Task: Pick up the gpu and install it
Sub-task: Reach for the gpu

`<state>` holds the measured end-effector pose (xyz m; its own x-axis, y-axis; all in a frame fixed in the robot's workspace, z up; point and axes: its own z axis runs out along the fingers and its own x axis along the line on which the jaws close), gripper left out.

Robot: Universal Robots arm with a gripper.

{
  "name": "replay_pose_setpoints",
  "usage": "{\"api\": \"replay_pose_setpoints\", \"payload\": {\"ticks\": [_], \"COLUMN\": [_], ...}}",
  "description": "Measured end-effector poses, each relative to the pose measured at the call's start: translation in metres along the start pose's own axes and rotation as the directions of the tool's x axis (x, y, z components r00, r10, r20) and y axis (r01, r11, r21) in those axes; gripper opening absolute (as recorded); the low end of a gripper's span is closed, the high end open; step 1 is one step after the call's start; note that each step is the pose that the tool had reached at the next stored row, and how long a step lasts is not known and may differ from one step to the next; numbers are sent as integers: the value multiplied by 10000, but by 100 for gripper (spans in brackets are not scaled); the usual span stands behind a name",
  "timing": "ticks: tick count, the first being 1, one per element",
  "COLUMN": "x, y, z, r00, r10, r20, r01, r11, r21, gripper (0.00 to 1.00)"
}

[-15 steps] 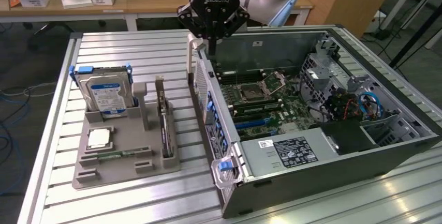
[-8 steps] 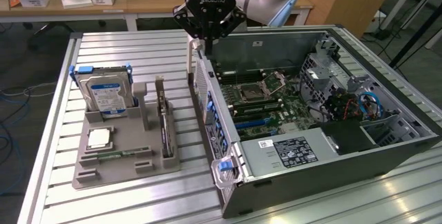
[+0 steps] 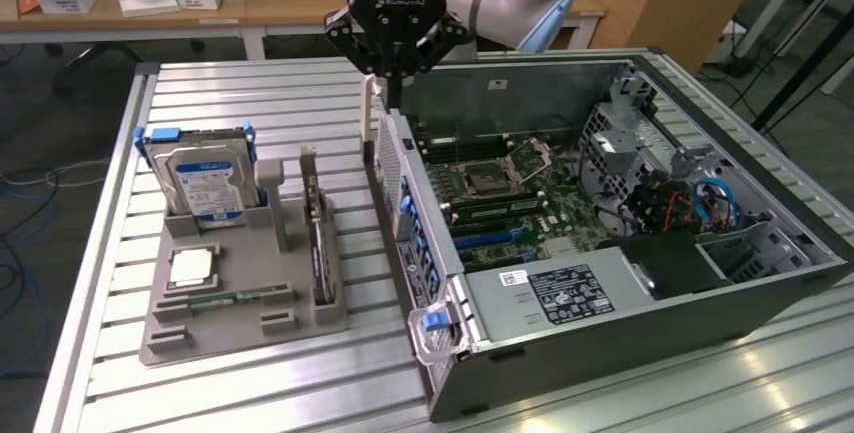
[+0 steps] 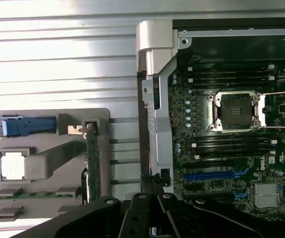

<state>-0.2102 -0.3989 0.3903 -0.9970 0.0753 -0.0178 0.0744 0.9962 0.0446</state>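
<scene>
The gpu [image 3: 318, 243] is not picked up yet. It stands on its thin edge in a slot of the gray holder [image 3: 220, 328], which lies on the surface [image 3: 267, 93] just beside the open computer case [image 3: 641, 333]. The hard drive [image 3: 200, 183] stands in the same holder, on the side away from the case. The fingers [image 3: 391, 83] are pressed together with nothing between them. They hang above the side wall of the case, well apart from the gpu. The gpu looks thin, flat and long, so it is likely light and stiff, not bendy. It is likely easy to hurt, because it has small parts on its board. The best place to hold it is probably the top edge near the middle, with one finger on each flat side, so it does not tip. Its faces look smooth, so a weak hold may let it slide. The bottom edge sits down in the slot and should not be squeezed.
</scene>
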Motion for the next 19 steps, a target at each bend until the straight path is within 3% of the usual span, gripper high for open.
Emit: {"api": "replay_pose_setpoints", "payload": {"ticks": [19], "x": [216], "y": [-16], "z": [-2], "r00": [10000], "r10": [0], "r20": [0], "r01": [0], "r11": [10000], "r21": [-1], "gripper": [11]}}
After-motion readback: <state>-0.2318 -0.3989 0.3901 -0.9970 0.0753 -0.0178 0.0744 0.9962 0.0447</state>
